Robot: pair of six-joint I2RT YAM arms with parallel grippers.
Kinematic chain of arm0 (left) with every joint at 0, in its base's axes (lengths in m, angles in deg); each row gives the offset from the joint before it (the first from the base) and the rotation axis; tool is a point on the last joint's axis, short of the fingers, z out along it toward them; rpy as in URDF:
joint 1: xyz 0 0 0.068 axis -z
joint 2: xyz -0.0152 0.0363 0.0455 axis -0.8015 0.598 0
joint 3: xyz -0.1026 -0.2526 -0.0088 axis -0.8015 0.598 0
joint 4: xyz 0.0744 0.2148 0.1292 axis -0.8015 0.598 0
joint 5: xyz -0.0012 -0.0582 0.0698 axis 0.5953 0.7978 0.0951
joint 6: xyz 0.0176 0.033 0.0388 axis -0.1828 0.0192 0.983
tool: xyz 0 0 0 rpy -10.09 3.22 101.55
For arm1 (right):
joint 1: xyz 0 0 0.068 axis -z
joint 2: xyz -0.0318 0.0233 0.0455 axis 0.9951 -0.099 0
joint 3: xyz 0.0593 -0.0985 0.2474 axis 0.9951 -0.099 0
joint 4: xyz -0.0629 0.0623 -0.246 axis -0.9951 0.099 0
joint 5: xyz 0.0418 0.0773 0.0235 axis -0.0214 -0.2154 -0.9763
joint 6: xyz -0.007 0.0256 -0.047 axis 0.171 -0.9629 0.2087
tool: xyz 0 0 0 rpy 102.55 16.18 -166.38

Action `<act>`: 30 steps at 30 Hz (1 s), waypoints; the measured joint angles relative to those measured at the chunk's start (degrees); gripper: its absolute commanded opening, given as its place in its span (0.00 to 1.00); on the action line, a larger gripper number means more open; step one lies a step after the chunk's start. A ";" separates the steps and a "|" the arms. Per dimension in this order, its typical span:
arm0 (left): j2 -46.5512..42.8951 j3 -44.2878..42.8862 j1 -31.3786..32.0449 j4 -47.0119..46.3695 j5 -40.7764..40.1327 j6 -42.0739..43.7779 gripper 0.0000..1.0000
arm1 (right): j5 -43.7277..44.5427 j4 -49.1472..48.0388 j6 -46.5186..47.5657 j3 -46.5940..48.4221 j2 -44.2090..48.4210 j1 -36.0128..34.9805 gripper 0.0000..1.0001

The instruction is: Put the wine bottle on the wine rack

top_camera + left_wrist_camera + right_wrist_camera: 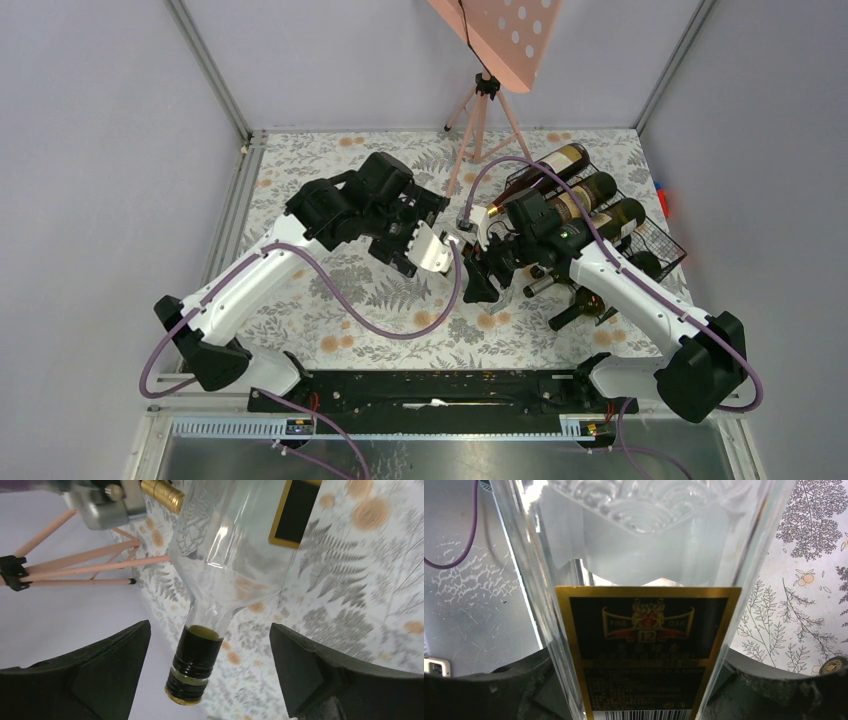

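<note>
Over the middle of the table (330,170), just off the left end of the wine rack (655,235), the wine bottle (235,545) lies between the two arms and has not yet reached a cradle. The right gripper (636,680) is closed on its body at the label, with a dark finger pressed against each side. The left gripper (209,630) is spread wide around the neck and touches neither side. The pickup looks done; carrying the bottle toward the right edge and laying it in a cradle remain. Which cradle is free cannot be told from here. The rack is thin black wire, standing near the far right corner, and already carries dark bottles (590,190) side by side on its top row, with more lower down. The wine bottle is clear, smooth glass with a raised scalloped relief above a flat black label edged in gold. Its neck ends in a ribbed black screw cap that is partly yellowish. The gripper fingers are matte black wedges, so the glass may be slippery in them. A cloth printed with grey ferns and orange blossoms covers the table, and a pink tripod stand (480,120) rises at the far edge
</note>
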 measured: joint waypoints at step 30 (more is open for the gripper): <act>5.73 1.68 4.52 0.44 -15.61 14.64 0.15 | -0.55 0.17 -0.02 -1.14 0.70 0.02 0.00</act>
